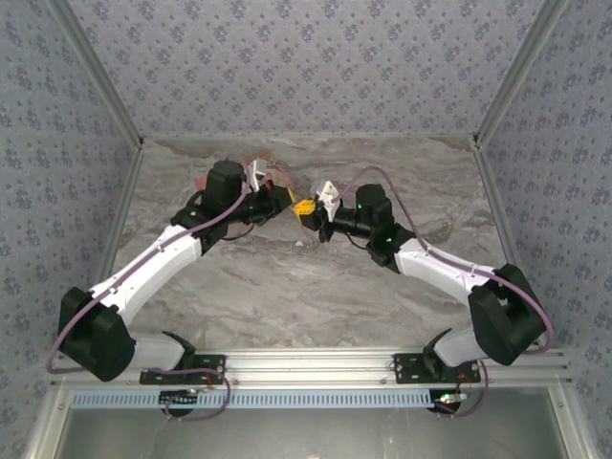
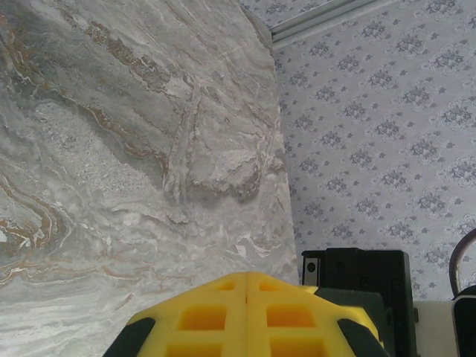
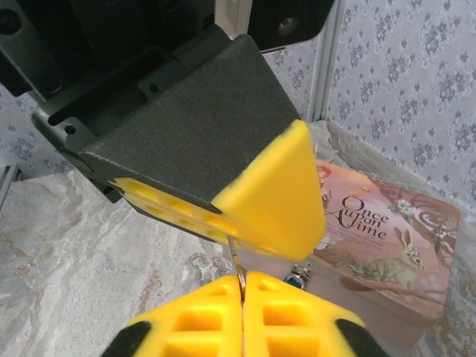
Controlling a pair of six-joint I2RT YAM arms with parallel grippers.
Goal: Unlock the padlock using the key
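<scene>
The padlock shows in the right wrist view as a small blue and silvery speck, peeking out just under the yellow tip of the left gripper. It hangs on the front of the pink box behind it, not held by the gripper. In the left wrist view that gripper's fingers are pressed together along a closed seam, held up off the tabletop. The key is a thin metal sliver standing up out of the right gripper, whose yellow fingers are clamped together on its lower end. Its other end is held between the left gripper's yellow fingers, clear of the padlock. Behind the padlock lies a flat pink box printed with a picture and the words "Once Upon a Time", resting on the grey marbled tabletop near the rear wall. From the top camera the two arms lean inward from their bases, and the left gripper and right gripper meet tip to tip over the far middle of the tabletop, with the pink box just behind the left one.
</scene>
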